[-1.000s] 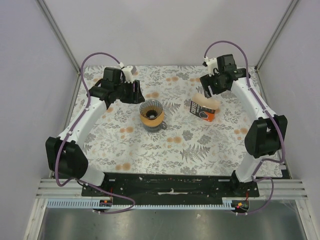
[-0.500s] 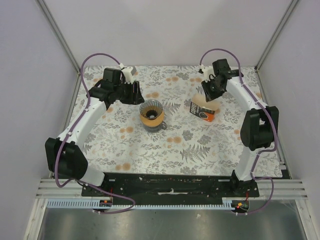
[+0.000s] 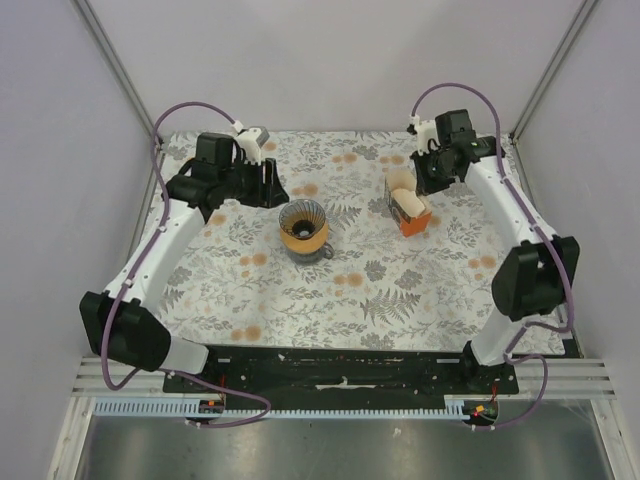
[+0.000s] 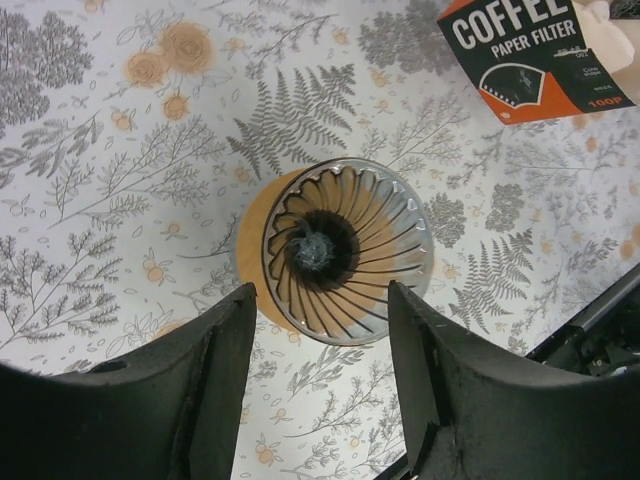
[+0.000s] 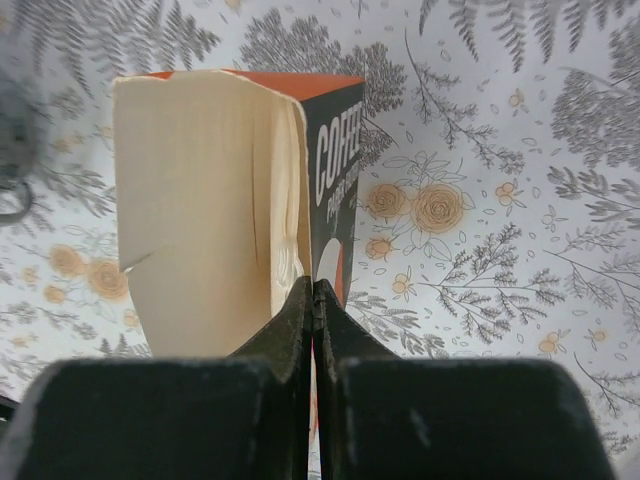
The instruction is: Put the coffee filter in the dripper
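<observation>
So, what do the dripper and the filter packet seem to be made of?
The dripper is likely glossy plastic or ceramic: its dark ribs catch the light. The filter packet looks like thin printed paper, matte, with a small tear in its cream side.

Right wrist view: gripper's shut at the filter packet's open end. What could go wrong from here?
The right gripper looks shut on the packet wall, not a coffee filter: lifting may carry the whole packet. The left gripper hangs open close to the dripper, so it could block the drop.
</observation>
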`<state>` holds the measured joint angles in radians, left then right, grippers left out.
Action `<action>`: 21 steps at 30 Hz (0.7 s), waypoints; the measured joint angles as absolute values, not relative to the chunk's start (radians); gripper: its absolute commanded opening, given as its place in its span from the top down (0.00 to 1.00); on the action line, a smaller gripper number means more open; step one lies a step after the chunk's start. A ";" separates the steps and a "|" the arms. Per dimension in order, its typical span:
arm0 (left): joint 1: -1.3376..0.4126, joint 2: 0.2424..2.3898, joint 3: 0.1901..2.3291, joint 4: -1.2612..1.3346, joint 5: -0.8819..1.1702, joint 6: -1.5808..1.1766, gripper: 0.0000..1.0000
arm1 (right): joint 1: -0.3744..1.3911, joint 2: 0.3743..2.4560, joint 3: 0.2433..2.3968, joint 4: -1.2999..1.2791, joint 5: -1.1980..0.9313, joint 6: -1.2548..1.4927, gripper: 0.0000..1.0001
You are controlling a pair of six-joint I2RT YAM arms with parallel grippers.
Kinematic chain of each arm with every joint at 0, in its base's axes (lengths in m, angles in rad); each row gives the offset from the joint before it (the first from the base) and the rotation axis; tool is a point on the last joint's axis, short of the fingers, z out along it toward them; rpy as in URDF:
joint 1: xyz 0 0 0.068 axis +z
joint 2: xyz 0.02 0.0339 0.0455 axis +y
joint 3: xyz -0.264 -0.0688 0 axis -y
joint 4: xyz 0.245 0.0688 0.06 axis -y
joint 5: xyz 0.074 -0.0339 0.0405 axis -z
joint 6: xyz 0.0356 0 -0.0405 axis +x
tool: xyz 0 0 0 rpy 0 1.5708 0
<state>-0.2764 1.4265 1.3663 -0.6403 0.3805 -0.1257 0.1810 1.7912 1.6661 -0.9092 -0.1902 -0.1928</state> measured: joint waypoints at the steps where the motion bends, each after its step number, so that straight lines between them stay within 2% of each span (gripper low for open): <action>1: -0.276 1.420 1.374 -0.642 0.397 -0.126 0.32 | 0.187 1.750 1.666 -0.909 -0.184 -0.171 1.00; 3: -0.276 1.406 1.395 -0.647 0.425 -0.126 0.25 | 0.220 1.664 1.666 -0.901 -0.146 -0.140 1.00; 8: -0.290 1.385 1.488 -0.649 0.509 -0.151 0.20 | 0.440 1.457 1.670 -0.858 0.027 -0.083 1.00; 11: -0.317 1.385 1.539 -0.648 0.546 -0.173 0.13 | 0.544 1.398 1.674 -0.818 0.092 -0.046 1.00; 21: -0.502 1.412 1.650 -0.649 0.541 -0.205 0.08 | 0.720 1.477 1.711 -0.727 0.220 0.040 1.00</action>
